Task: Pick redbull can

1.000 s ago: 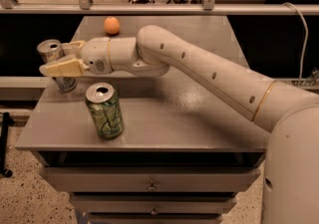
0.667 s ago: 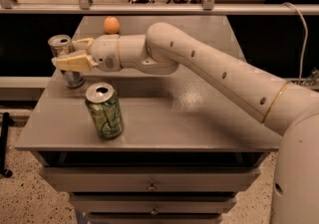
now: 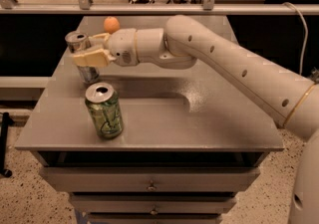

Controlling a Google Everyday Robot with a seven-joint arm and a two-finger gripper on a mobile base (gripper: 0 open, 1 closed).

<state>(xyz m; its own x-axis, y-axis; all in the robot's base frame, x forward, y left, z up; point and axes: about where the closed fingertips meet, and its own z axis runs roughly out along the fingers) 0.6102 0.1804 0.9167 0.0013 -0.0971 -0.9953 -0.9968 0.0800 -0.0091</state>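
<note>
Fingers of the gripper (image 3: pixel 85 49) are closed on the redbull can (image 3: pixel 78 42) near the left edge of the tabletop (image 3: pixel 199 118), one in front of it and one behind, gripping its middle. Whether its base is clear of the surface I cannot tell. Best to lift straight up, grip firm and can upright, since the green can (image 3: pixel 103 111) stands near, toward the front edge. An orange (image 3: pixel 111 24) lies close behind, by the back edge.
</note>
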